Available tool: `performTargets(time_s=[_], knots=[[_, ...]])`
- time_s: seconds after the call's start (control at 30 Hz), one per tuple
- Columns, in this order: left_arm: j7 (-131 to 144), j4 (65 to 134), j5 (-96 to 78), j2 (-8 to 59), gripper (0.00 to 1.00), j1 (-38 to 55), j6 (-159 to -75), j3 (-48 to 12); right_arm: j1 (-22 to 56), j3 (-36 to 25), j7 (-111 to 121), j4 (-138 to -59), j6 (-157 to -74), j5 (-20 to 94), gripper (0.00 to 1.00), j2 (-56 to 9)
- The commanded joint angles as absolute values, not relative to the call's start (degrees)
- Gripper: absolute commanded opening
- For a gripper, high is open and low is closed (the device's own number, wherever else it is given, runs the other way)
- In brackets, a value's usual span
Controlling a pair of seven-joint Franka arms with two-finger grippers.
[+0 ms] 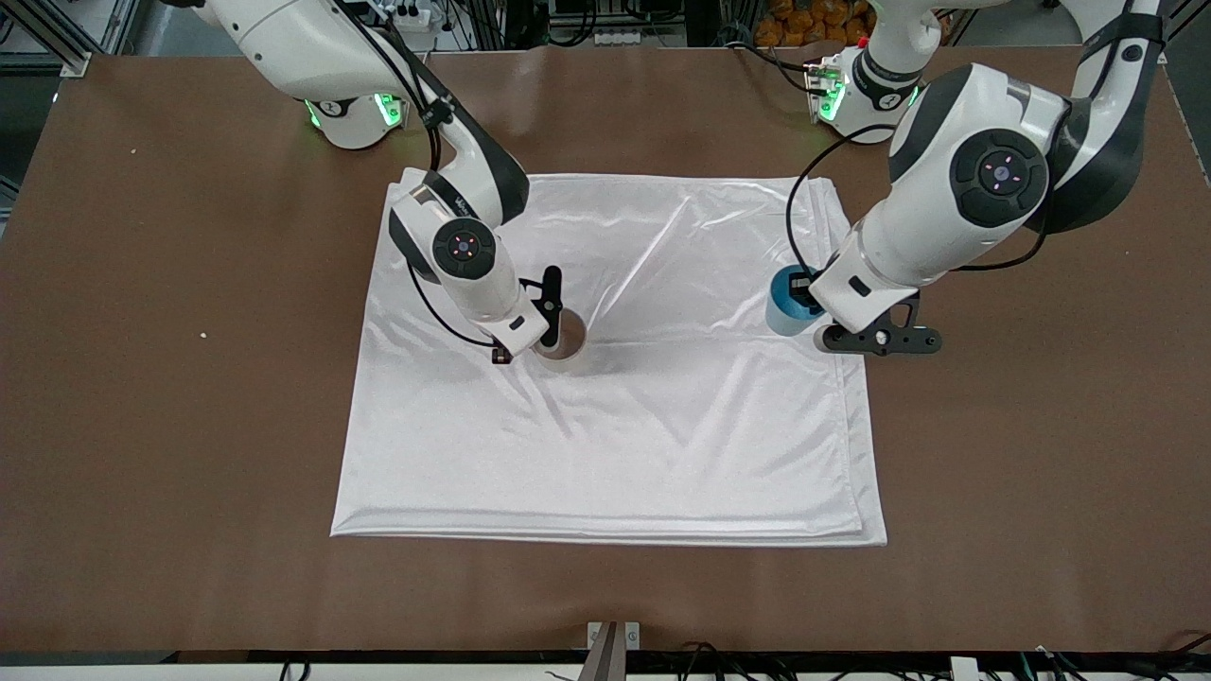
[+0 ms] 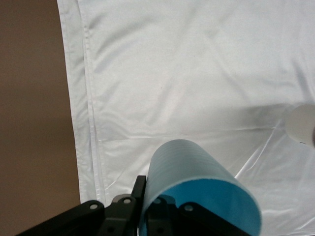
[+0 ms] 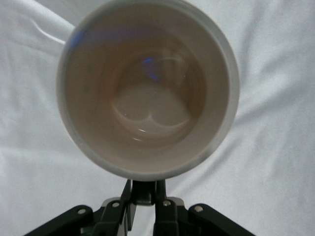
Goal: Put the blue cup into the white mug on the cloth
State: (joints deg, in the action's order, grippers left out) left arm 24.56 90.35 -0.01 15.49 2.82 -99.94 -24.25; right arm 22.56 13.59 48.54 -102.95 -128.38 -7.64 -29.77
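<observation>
Blue cup (image 2: 197, 182) apparently in left jaws.

**Non-task items in view**

- Brown table (image 1: 189, 378): matte surface, filling most of the front view.
- Pale specks on the tabletop: one (image 1: 201, 334) at about 9 o'clock from the table's centre, one (image 1: 133, 150) at about 10 o'clock.
- Orange objects (image 1: 804, 19): clustered past the table's edge at 1 o'clock; kind unclear.
- Small metal bracket (image 1: 613, 636): on the table edge at 6 o'clock.
</observation>
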Motion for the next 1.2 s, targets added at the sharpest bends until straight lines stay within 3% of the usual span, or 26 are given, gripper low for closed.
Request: performTargets(time_s=[0.0, 0.9, 1.17], knots=[[28.6, 88.2, -1.5, 17.5, 0.0, 4.7, -100.2, -24.2, 24.2, 13.3, 46.5, -101.1, -129.4, -8.5, 0.01, -32.1], [29.6, 88.2, -0.7, 18.8, 0.0, 5.7, -100.6, -24.2, 26.5, 13.0, 46.1, -102.2, -133.1, -10.7, 0.21, -33.8], [29.5, 88.2, -0.6, 18.7, 0.0, 5.6, -100.6, -24.2, 26.4, 13.0, 46.1, -102.3, -133.5, -10.9, 0.39, -33.9]])
